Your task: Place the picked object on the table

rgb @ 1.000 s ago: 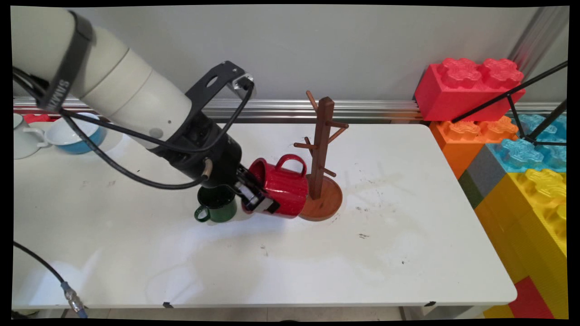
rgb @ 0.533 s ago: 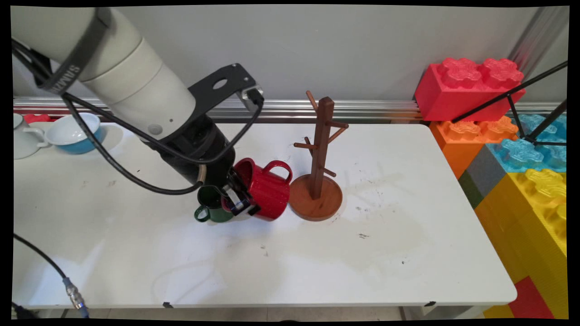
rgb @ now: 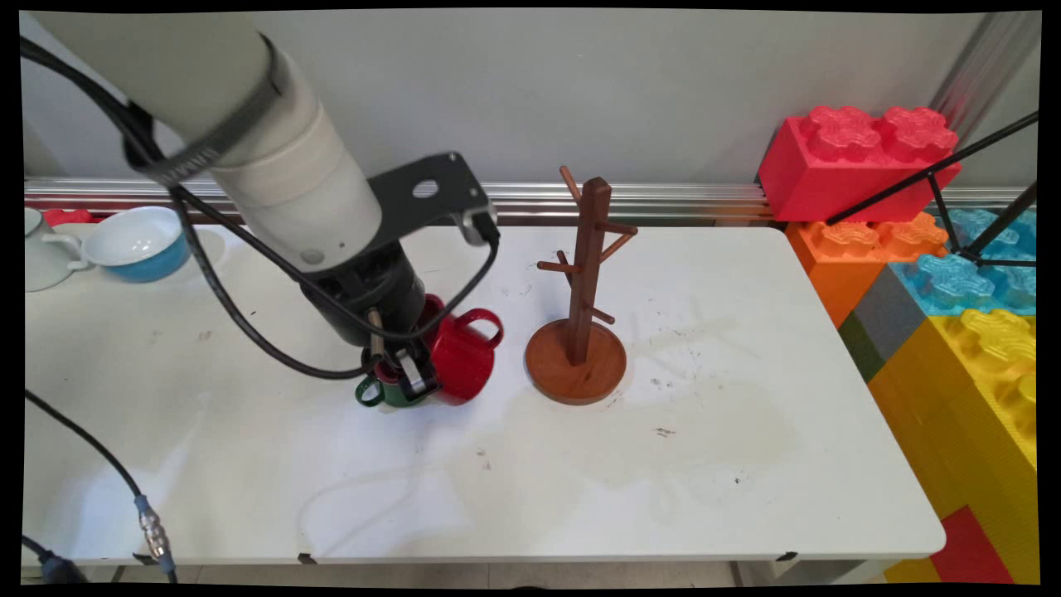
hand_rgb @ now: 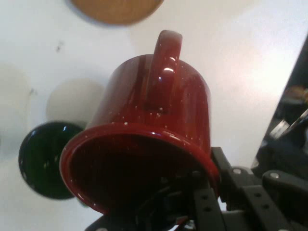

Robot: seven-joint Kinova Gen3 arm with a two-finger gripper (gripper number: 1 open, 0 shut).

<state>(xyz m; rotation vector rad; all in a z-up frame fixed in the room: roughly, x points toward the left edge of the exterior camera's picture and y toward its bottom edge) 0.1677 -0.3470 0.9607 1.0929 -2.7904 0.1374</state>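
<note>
The jaws [rgb: 412, 375] are clamped on the rim of the red mug [rgb: 457, 352], one finger inside the mouth and one outside. The mug hangs tilted at centre-left of the main view, its handle pointing toward the upper right. In the hand view the red mug [hand_rgb: 144, 130] fills the middle, its open mouth toward the camera and its handle at the top.

Just left of the red mug and partly behind the jaws stands the green mug [rgb: 390, 390], its handle at lower left; whether the two mugs touch cannot be told. In the hand view the green mug [hand_rgb: 43, 159] shows as a dark round at the left edge.

The wooden mug tree [rgb: 580, 323] stands upright on its round base to the right of the red mug, apart from it, on the white table [rgb: 704, 464]. A blue bowl [rgb: 137, 242] and a white cup [rgb: 37, 257] sit at the far left.

A second ago the red mug overlapped the tree's base; half a second ago it was just beside it. Now it sits farther left and lower, with a clear gap, and the arm stands more upright.
</note>
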